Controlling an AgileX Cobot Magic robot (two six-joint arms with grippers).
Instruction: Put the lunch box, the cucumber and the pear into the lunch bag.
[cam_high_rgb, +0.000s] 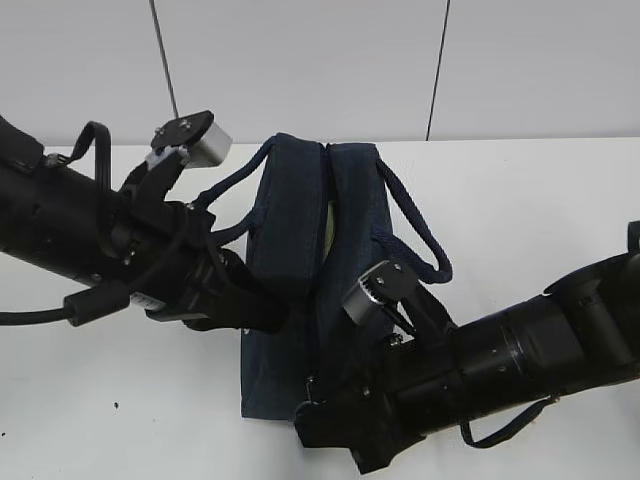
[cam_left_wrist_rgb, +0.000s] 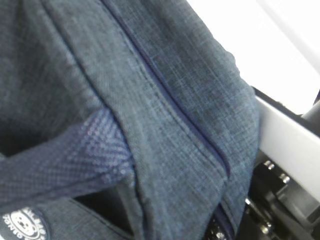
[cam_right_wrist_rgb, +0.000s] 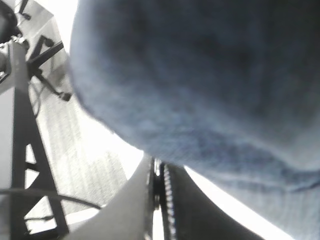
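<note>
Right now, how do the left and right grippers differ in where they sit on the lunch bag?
The left gripper is at the left side of the lunch bag, about midway along; the right gripper is at its near end, low by the table. The left reaches in from the left, the right from the near right. Both are shut, close against fabric.

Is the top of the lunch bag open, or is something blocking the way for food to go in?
The lunch bag shows only a narrow slit along its top in the exterior view. Its two fabric flaps lie close together and would block entry. Nothing else is on top of it.
</note>
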